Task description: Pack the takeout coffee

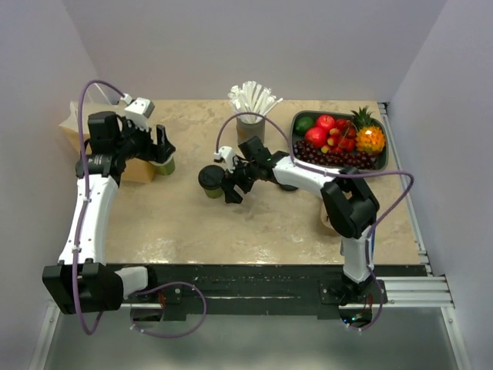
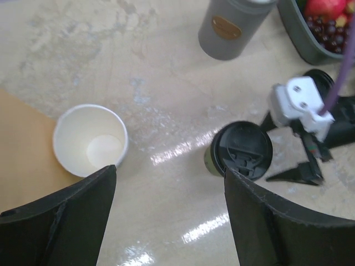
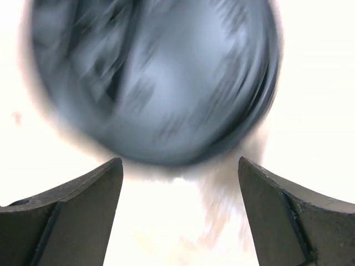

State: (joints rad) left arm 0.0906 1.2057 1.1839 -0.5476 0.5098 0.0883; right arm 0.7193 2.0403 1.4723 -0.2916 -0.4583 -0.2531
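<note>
The takeout coffee [image 1: 211,179], a small green cup with a round black lid, stands at the table's middle. It also shows in the left wrist view [image 2: 241,151]. My right gripper [image 1: 226,183] sits just right of it, open, with the blurred black lid [image 3: 152,77] ahead of its fingertips and nothing between them [image 3: 180,210]. A second green cup [image 1: 164,164] without a lid, white inside [image 2: 90,147], stands at the left. My left gripper [image 1: 162,149] hovers over it, open and empty [image 2: 169,221].
A grey cup of white straws [image 1: 250,123] stands at the back centre. A dark tray of fruit [image 1: 381,158] is at the back right. A brown paper bag [image 1: 77,127] lies at the left edge, behind the left arm.
</note>
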